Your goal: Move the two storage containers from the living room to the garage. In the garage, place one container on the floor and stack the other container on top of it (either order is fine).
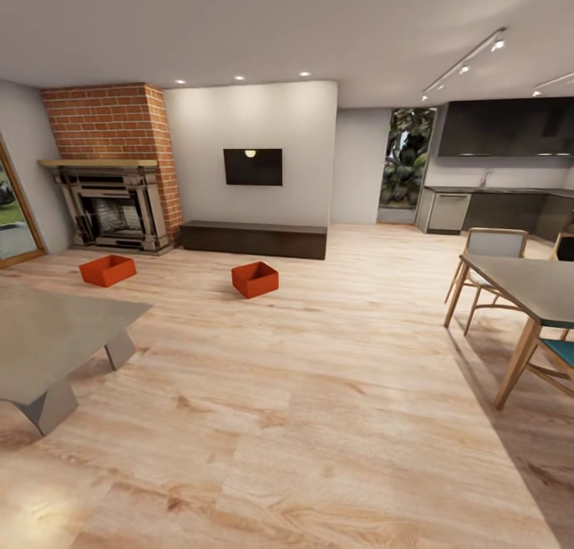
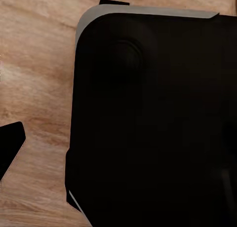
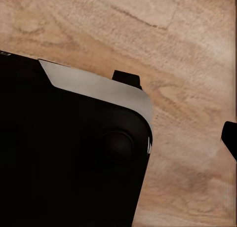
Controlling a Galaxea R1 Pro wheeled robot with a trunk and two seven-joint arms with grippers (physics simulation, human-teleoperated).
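Firstly, two storage containers: left container (image 1: 108,269) and right container (image 1: 255,279), both orange-red, open-topped, sat well apart on the light wood-plank floor (image 1: 319,421) of the living room. Left one lay before the brick fireplace (image 1: 112,206); right one near the long dark low cabinet (image 1: 253,239), under the wall TV (image 1: 253,166). Grey low tabletop (image 1: 48,334) stood nearer, dining tabletop (image 1: 534,286) with chairs opposite. End effector state, either arm: could not be told; wrist views showed dark robot body (image 2: 158,123) over planks.
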